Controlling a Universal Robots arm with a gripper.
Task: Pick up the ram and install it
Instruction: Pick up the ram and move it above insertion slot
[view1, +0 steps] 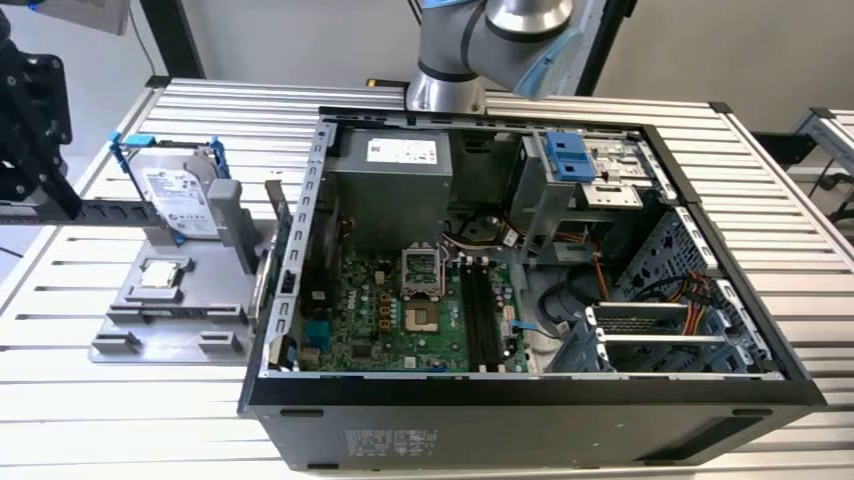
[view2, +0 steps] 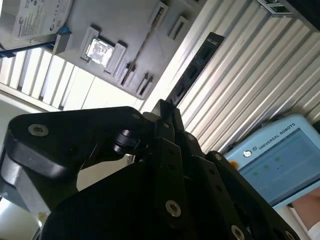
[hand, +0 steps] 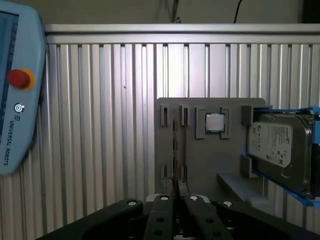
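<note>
My gripper (hand: 177, 194) is shut on the ram (hand: 175, 150), which shows edge-on as a thin brownish line running out from the fingertips, over the grey holder (hand: 210, 165). In the second wrist view the ram (view2: 195, 65) is a long dark strip with black chips and a small pale mark, sticking out from the gripper (view2: 163, 107) above the ribbed table. The long black motherboard slots (view1: 477, 315) in the open computer case (view1: 534, 410) stand bare. The arm (view1: 461, 45) rises behind the case.
The grey holder (view1: 174, 305) on the exterior view's left carries a silver hard drive in a blue frame (view1: 180, 190) and a small square chip (hand: 215, 122). A pale blue hand-held control panel (hand: 12, 100) hangs beside the table, with part of a hand (view2: 311, 227) near it.
</note>
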